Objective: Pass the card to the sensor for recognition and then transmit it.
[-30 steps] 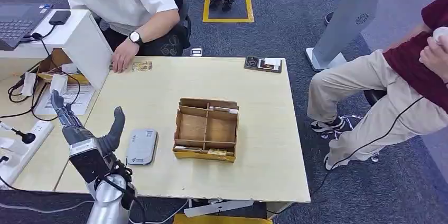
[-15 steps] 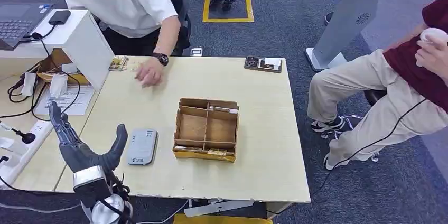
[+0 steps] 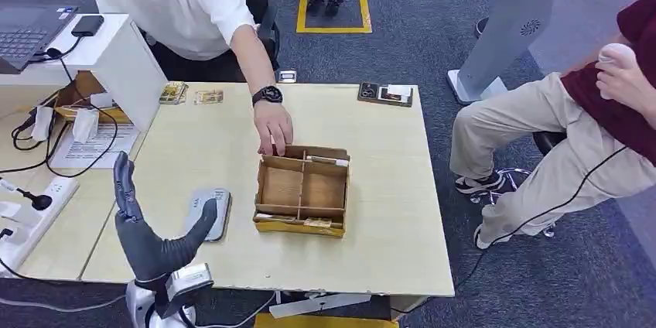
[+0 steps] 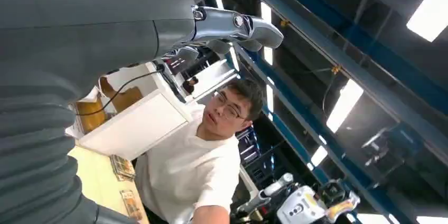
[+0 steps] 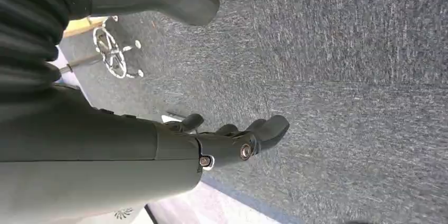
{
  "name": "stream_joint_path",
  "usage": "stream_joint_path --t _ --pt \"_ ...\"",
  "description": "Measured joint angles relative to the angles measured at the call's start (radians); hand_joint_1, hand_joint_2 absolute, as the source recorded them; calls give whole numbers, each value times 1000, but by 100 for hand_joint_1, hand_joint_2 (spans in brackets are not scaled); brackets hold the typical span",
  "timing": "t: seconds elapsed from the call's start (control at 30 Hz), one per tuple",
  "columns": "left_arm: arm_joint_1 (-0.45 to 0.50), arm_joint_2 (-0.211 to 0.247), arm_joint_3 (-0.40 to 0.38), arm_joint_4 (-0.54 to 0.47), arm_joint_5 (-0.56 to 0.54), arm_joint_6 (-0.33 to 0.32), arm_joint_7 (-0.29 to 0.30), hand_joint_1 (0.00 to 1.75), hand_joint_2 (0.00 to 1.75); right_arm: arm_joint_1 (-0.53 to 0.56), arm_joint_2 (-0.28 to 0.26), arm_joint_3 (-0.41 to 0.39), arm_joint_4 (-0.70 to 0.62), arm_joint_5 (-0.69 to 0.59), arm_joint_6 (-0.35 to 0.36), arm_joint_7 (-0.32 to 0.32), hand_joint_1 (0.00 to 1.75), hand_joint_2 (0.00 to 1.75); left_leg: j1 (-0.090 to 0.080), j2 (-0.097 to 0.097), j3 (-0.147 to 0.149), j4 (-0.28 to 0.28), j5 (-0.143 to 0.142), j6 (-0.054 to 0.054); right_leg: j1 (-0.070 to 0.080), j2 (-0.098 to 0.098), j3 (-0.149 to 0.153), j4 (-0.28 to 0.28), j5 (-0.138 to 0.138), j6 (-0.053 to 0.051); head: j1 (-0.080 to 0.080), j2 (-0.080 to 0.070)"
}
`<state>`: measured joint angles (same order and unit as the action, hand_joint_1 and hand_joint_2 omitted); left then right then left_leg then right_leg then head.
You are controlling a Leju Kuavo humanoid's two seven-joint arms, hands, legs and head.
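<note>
Now small cards lie at the far left of the table [image 3: 371,258]: one card [image 3: 208,97] flat beside a small pile of cards just left of it, both well apart from the robot. Nearer, left of centre, the grey sensor [image 3: 209,212] lies flat on the tabletop. The left hand [image 3: 155,247] is raised at the near left edge, fingers spread wide and holding nothing, its thumb reaching over the sensor's near end; whether it touches cannot be told. The right hand [image 5: 232,139] hangs over blue-grey carpet, fingers extended and empty. A cardboard divided box [image 3: 302,189] stands at the table's middle, and a person's hand [image 3: 274,127] in a wristwatch touches its far left corner. A phone [image 3: 385,94] lies at the far right edge.
</note>
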<state>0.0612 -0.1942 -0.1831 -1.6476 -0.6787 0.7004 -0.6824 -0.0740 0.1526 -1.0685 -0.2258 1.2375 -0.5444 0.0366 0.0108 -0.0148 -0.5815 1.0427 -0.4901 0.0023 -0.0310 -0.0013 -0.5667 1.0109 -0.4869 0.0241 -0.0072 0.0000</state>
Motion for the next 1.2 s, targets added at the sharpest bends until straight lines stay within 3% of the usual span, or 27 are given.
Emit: stream_joint_path --t 0.2,0.4,0.63,0.93,1.2 --pt "2 13 -58 45 -110 0 73 0 175 0 -3 0 0 6 5 1 0 175 0 0 0 0 0 0 0 0 0 0 0 0 0 0" --pt "-14 70 -153 113 -213 0 162 0 175 -1 -10 0 0 13 21 2 0 175 0 0 0 0 0 0 0 0 0 0 0 0 0 0" --pt "-35 110 -219 164 -225 0 185 0 175 -1 -15 0 0 16 22 2 0 175 0 0 0 0 0 0 0 0 0 0 0 0 0 0" --pt "-89 181 -346 245 -219 0 262 0 175 -2 -17 0 0 19 34 2 0 175 0 0 0 0 0 0 0 0 0 0 0 0 0 0" --pt "-129 212 -414 297 -261 -9 317 0 175 -3 -20 0 0 20 38 2 0 175 0 0 0 0 0 0 0 0 0 0 0 0 0 0"
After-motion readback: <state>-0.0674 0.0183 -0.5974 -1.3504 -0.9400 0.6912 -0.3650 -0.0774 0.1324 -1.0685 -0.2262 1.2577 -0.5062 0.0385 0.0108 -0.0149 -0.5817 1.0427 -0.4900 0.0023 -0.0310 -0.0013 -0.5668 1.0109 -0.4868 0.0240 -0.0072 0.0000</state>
